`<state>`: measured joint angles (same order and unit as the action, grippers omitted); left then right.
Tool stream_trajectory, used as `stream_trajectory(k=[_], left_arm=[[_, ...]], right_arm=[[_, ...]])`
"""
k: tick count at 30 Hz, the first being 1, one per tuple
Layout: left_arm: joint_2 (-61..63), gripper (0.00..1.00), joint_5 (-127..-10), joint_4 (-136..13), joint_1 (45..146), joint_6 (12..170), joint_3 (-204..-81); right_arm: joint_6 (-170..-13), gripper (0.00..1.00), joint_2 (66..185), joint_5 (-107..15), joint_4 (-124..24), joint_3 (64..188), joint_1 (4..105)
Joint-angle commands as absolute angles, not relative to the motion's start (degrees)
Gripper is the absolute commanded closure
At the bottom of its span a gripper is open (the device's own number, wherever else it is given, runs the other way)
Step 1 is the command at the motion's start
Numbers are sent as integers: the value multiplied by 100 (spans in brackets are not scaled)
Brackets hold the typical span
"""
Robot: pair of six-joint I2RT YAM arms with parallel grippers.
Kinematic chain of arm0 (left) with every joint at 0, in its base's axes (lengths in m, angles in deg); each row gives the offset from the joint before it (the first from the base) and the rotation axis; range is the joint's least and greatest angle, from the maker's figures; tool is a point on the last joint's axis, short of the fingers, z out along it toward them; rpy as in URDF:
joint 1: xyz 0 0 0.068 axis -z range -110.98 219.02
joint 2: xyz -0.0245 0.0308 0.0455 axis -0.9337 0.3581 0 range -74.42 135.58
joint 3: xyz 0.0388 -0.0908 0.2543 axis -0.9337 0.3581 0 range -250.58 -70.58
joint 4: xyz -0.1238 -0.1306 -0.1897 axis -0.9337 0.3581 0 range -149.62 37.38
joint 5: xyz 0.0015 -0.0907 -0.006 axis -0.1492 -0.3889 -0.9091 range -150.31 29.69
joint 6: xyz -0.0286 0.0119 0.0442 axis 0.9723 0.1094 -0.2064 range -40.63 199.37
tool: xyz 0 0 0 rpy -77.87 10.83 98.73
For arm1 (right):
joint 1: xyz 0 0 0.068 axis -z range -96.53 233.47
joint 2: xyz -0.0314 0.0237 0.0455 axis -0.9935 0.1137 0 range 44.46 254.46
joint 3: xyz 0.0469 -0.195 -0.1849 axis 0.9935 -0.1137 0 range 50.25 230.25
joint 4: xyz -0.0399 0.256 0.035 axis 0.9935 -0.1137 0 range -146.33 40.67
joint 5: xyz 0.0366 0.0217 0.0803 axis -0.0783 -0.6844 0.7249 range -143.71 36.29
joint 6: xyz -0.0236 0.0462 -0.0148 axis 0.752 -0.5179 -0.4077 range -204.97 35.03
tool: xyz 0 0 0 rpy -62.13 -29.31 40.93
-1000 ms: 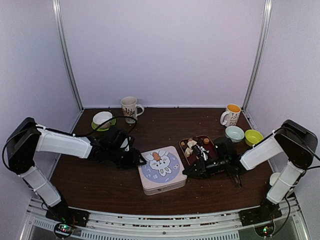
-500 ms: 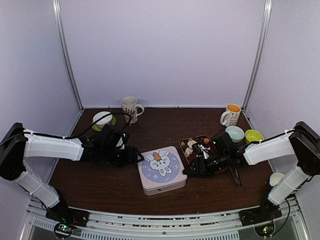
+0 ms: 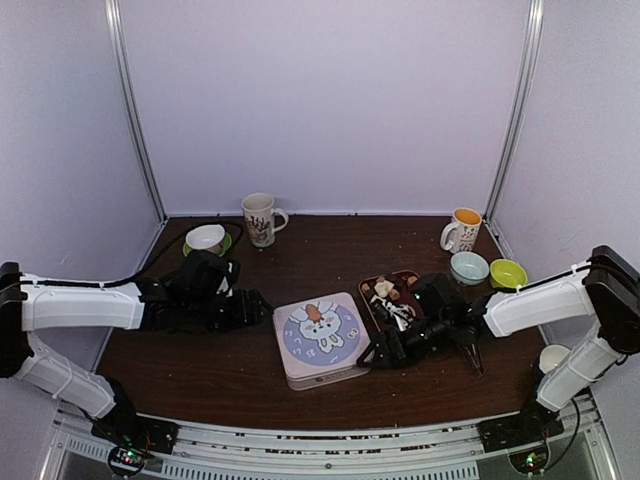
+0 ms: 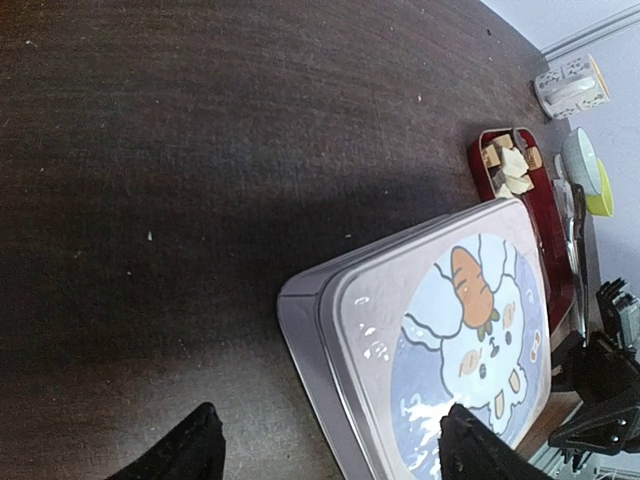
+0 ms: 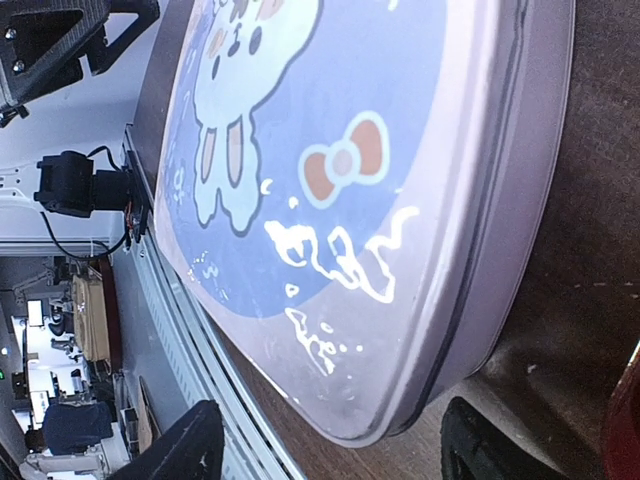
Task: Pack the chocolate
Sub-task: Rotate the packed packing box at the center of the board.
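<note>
Step in hand: letting go of the closed bunny-lid tin (image 3: 322,338) and backing away. Its lid is on, so I cannot see what is inside.

Chocolate: the chocolate (image 4: 508,165) sits heaped at the far end of the dark-red tray (image 4: 540,225), just to the right of the tin and apart from both my grippers.

Left gripper: my left gripper (image 4: 330,450) hovers at the tin's left side. The left side of the tin lines up between my tips.

Left fingers: my left fingers (image 4: 190,450) are spread wide and hold nothing. I see no contact with the tin.

Right gripper: my right gripper (image 5: 330,445) is low at the tin's right edge, by the gap between the tin and the tray.

Right fingers: my right fingers (image 5: 185,450) are spread wide and empty. The rim of the lid fills the view just ahead of them. I cannot tell whether a tip touches it.

Next move, as I judge it: leave the lid on and draw both grippers back clear of the tin, so the tin does not skid into the tray.

Tongs: the metal tongs (image 3: 468,352) lie to the right of the tray, untouched.
</note>
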<state>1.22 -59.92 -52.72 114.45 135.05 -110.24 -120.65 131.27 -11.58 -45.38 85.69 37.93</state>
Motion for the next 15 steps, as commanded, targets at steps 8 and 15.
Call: stream_trajectory(k=[8,15], left_arm=[[-67,23,-6138,-5029,11456,13231,-10918],[-287,23,-6180,-5107,11461,13268,-10714]], right_arm=[[-11722,23,12863,-1670,-4935,8850,4255],[-11281,23,12714,-1984,-5538,8945,4510]])
